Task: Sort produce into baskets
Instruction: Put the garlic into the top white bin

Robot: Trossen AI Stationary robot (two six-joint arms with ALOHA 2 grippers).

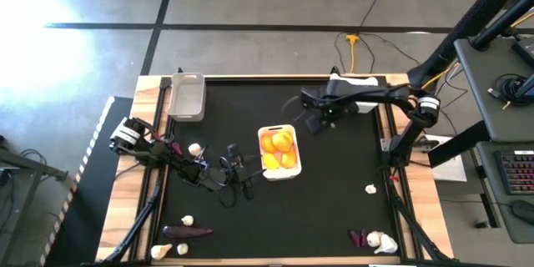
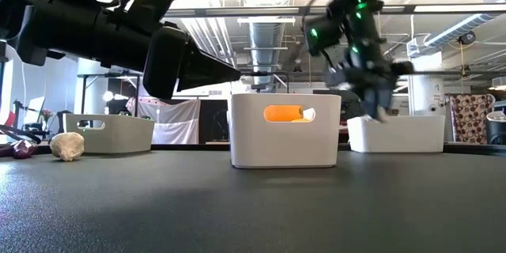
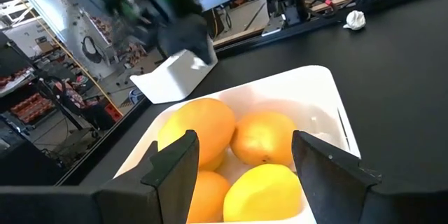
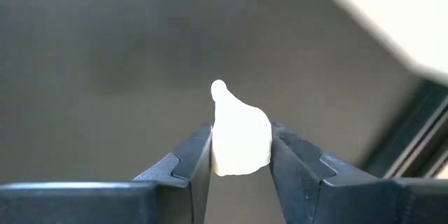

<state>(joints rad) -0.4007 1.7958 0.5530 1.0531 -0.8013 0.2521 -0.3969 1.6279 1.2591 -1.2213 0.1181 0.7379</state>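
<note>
A white basket (image 1: 279, 152) at the table's middle holds several yellow and orange fruits (image 3: 262, 136). My left gripper (image 1: 236, 175) is open and empty just left of it, its fingers toward the basket's near wall. My right gripper (image 1: 310, 120) is shut on a white garlic bulb (image 4: 240, 136), in the air to the far right of that basket. A grey basket (image 1: 186, 96) stands at the far left. A second white basket (image 1: 357, 78) stands at the far edge, partly under my right arm. My right gripper pinches the garlic bulb's wide body (image 4: 241, 150) between its two fingers, one on each side. The bulb's pointed tip (image 4: 219, 88) sticks out past the fingertips. The low view shows the gripper (image 2: 371, 95) above the table, so the bulb is lifted clear.
Loose garlic bulbs lie at the left (image 1: 194, 148), near left (image 1: 188, 219) and right (image 1: 370, 188). Purple vegetables lie at the near left (image 1: 188, 232) and near right (image 1: 359, 238). Open black mat lies in front of the middle basket.
</note>
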